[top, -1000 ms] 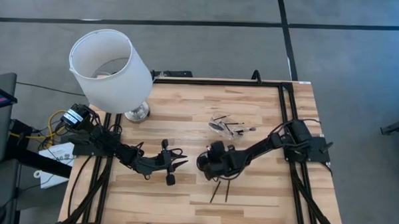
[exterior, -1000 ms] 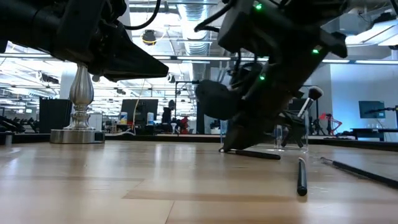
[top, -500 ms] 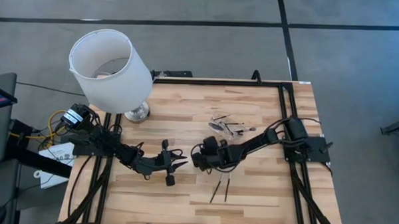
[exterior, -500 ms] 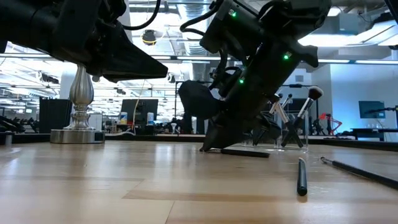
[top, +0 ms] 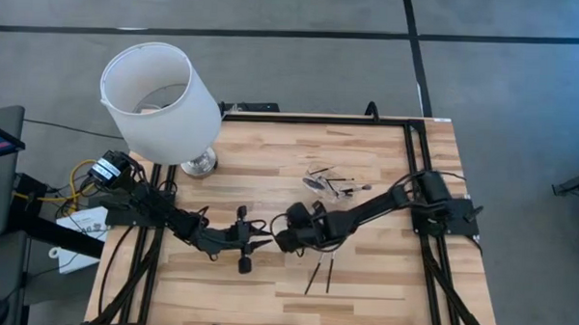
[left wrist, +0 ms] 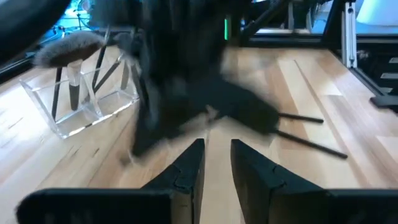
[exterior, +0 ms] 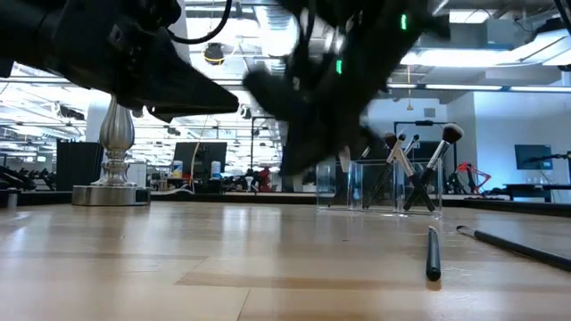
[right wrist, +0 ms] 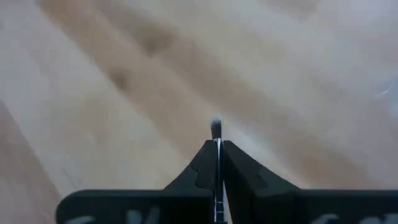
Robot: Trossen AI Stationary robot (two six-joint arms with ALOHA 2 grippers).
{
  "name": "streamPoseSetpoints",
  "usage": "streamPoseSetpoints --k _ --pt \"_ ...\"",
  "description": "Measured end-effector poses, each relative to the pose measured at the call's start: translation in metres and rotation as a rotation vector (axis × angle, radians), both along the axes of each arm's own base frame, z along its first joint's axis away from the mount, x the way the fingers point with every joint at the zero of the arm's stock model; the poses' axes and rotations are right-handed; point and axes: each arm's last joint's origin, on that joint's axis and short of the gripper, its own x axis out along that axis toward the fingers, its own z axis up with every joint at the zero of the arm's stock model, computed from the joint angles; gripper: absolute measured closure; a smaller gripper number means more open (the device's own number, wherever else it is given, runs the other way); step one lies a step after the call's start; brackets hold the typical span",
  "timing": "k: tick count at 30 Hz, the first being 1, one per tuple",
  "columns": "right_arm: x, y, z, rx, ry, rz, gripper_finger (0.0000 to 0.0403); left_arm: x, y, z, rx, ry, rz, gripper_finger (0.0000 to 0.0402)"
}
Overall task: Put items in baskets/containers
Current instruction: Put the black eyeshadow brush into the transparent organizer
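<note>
Right gripper: low over mid-table, fingers clamped on a thin brush.
Left gripper: close opposite, fingers slightly apart, empty.
Clear tray: behind, holding brushes upright.
Loose brushes: lying nearby.
Lamp: far corner.

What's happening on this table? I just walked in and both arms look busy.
The robot is sorting thin black-handled makeup brushes into a small clear plastic organiser, where several already stand. The right gripper, near the table's middle, has its jaws shut on one slim brush. Two more brushes lie loose on the wooden table just in front of it. The left gripper hangs close by, jaws slightly apart and holding nothing. A white-shaded lamp stands at the far left corner.
</note>
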Motion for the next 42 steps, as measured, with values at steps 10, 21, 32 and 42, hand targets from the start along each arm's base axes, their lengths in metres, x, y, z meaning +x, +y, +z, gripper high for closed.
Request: streamPoseSetpoints --k 10,21,32,42 --pt "-0.077 0.003 0.115 -0.400 -0.114 -0.204 0.0401 -0.005 0.001 -0.005 0.006 0.021 -0.005 0.0326" --pt "-0.107 -0.021 0.066 -0.740 -0.208 -0.376 0.0402 -0.005 0.003 -0.005 0.002 0.013 0.001 0.0326" --pt "-0.092 -0.055 0.041 -0.827 -0.194 -0.518 0.0402 0.001 0.012 -0.004 0.007 0.009 0.043 0.0326" --pt "-0.074 -0.070 0.020 -0.750 -0.170 -0.564 0.0402 0.001 0.013 -0.004 0.007 0.009 0.046 0.0326"
